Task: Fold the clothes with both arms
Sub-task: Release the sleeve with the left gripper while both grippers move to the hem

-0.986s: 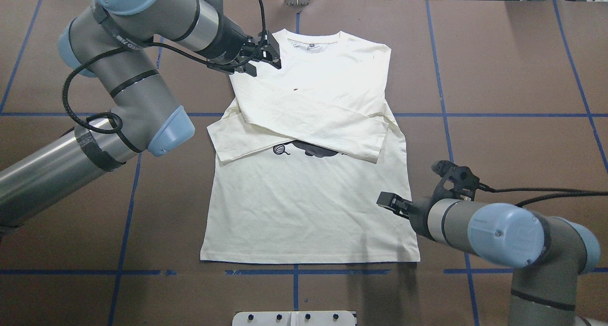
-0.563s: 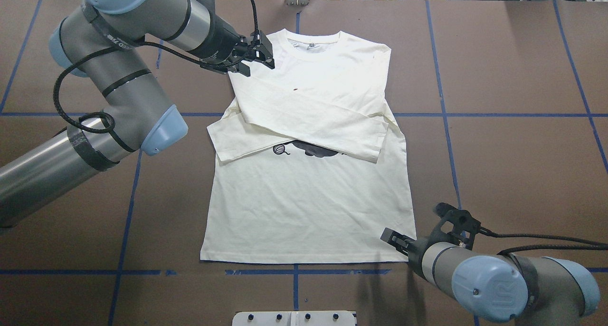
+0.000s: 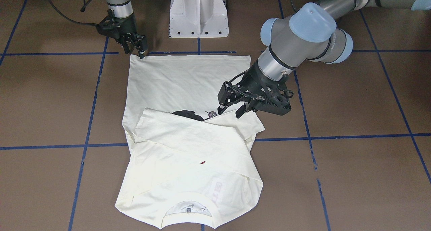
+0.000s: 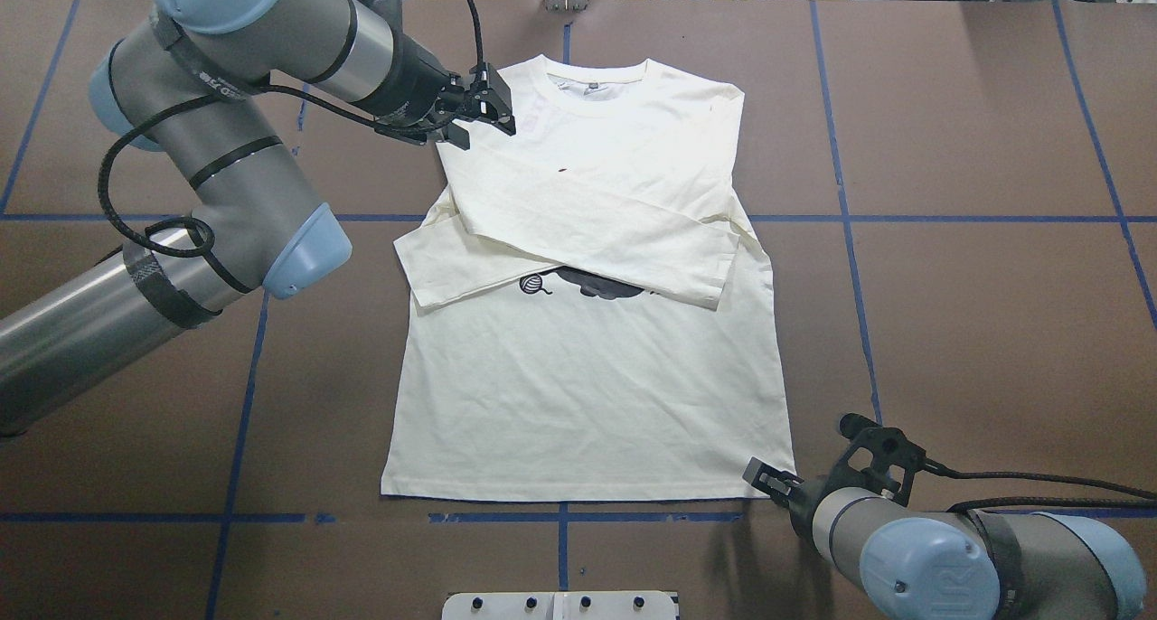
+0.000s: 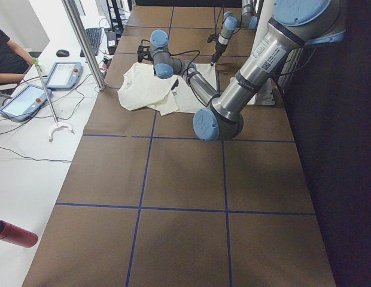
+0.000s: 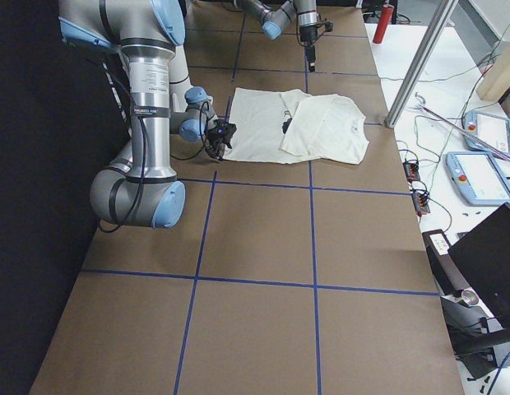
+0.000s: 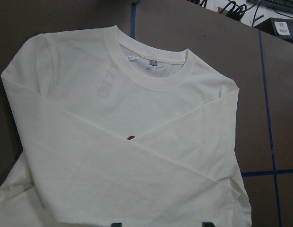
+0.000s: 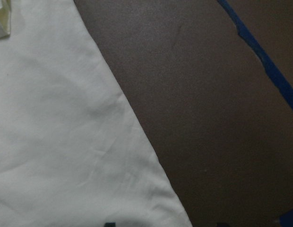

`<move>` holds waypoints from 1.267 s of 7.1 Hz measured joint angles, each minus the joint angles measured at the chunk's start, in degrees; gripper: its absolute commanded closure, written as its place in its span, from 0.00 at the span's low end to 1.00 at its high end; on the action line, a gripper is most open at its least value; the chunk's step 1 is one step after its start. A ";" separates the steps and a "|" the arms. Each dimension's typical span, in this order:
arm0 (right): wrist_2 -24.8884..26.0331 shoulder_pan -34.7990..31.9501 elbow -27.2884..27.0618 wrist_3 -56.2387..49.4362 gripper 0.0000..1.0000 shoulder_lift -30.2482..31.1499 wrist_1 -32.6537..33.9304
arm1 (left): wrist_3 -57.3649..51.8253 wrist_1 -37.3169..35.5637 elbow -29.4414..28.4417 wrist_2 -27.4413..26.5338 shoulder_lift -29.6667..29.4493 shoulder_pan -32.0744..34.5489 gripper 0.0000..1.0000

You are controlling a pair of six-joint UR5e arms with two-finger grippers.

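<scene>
The shirt (image 4: 587, 394) lay flat in the middle of the table (image 4: 976, 331), print side up, with its collar (image 4: 592, 82) at the far edge from the robot and its hem (image 4: 587, 496) nearest the robot. Both sleeves (image 4: 578, 231) were folded across the chest, one over the other, hiding most of the cat print (image 4: 597, 286). It looked like light, limp cotton that would sag and drag rather than hold a shape, and its layers could slide apart if lifted unevenly. The best holds were probably pinches at corners: the shoulder by the collar and the hem corner. The left claw (image 4: 484, 130) hovered over the shoulder on the robot's left with its fingers spread wide, gripping nothing. The right claw (image 4: 764, 477) sat low, just beside the hem corner on the robot's right. Its tips also seemed apart and empty, with the cloth edge running between them in the wrist view. The hem lay straight along a blue tape line (image 4: 587, 517), close to the white base (image 3: 198, 15), so there was little room behind it. On either side of the shirt, bare brown table stretched well out, which gave both arms space to swing a fold forward toward the collar.
</scene>
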State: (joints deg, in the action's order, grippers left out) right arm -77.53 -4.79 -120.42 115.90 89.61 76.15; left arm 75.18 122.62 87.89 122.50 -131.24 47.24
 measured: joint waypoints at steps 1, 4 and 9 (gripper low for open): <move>0.09 0.02 0.22 0.06 1.00 0.07 0.03 | -0.02 0.04 0.00 -0.06 0.01 -0.03 0.35; -0.19 0.00 0.34 0.34 1.00 0.11 -0.03 | 0.30 -0.09 0.03 -0.15 -0.01 -0.08 0.35; -2.23 -1.39 -1.95 0.20 1.00 0.05 -0.05 | 11.55 -2.13 11.97 -9.24 11.45 -6.99 0.36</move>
State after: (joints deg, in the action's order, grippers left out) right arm -79.76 -6.19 -122.37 116.10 89.66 76.10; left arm 86.73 120.49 99.86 113.26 -119.78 40.24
